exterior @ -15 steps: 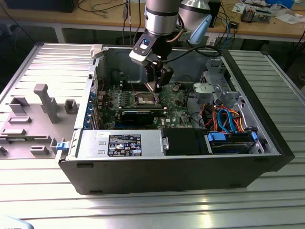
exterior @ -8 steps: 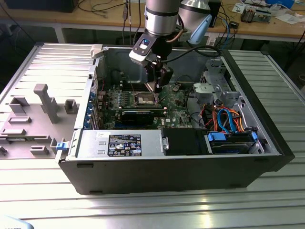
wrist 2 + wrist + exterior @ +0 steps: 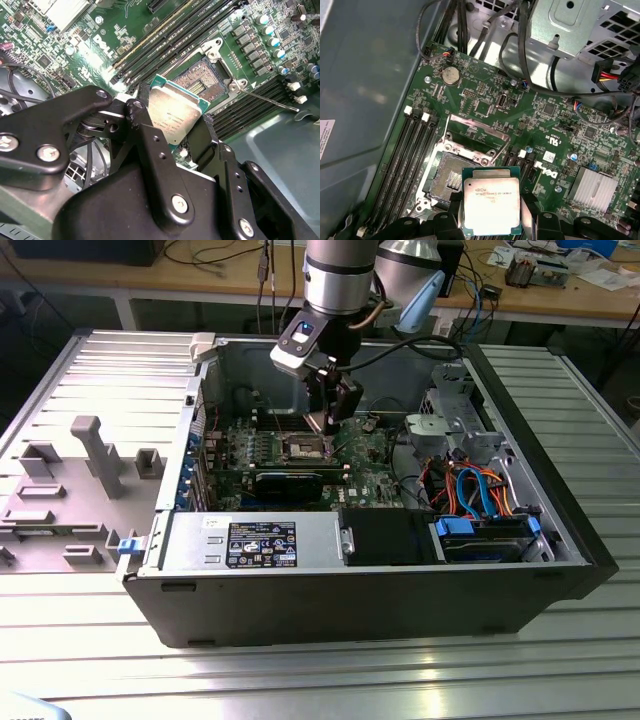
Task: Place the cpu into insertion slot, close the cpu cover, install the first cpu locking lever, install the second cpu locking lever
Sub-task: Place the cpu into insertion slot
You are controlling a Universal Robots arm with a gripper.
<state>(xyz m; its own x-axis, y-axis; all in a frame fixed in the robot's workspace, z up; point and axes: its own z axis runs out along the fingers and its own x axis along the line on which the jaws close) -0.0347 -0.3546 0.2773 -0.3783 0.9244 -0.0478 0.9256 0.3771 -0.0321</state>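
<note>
The cpu (image 3: 491, 202), a flat square chip with a silvery top and green edge, is held between my gripper's (image 3: 492, 222) black fingers, tilted slightly and hanging just off to one side of the insertion slot (image 3: 449, 176). The slot lies bare, its dark pin field showing, in both wrist views. The cpu cover (image 3: 477, 131) stands swung up at the slot's far edge. In the second wrist view the cpu (image 3: 176, 114) sits in my gripper (image 3: 172, 122) just short of the slot (image 3: 202, 82), and a thin lever (image 3: 270, 98) sticks out beside it. In the exterior view my gripper (image 3: 330, 418) hovers over the slot (image 3: 305, 448).
Long memory slots (image 3: 402, 160) flank the socket on both sides. A finned heatsink (image 3: 592, 187) and a coin battery (image 3: 451, 74) sit on the green board. Black cables (image 3: 530, 60) and a metal drive cage (image 3: 455, 420) hang close by. A black card (image 3: 290, 480) stands in front of the socket.
</note>
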